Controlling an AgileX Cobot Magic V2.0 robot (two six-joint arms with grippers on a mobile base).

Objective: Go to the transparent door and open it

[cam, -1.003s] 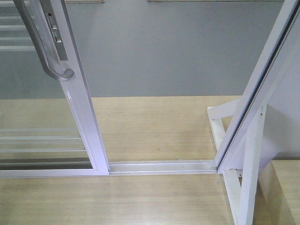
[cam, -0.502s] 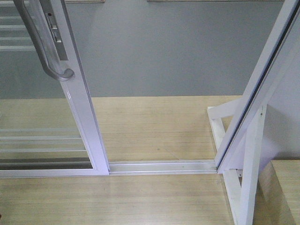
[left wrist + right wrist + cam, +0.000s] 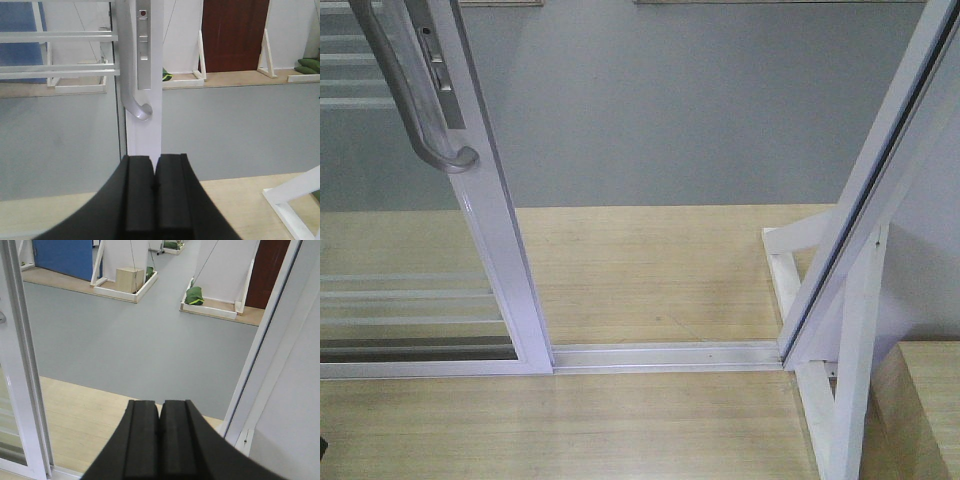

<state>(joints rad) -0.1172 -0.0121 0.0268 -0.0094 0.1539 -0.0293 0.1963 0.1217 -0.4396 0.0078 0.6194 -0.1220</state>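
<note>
Nearest: left gripper and right gripper, black pads pressed together, holding nothing. Beyond the left one, close ahead: transparent door, stile upright, slid left along the floor track, a gap left toward the outer frame. Glass in a rigid white frame: probably heavy, stiff, breakable, glossy surfaces slippery. Best hold: curved grey pull handle, hooked behind its lower bend. Farther off: grey floor.

I'm seeing the left claw and right claw showing matte black, flat ribbed fingers flaring into curved black bases.
</note>
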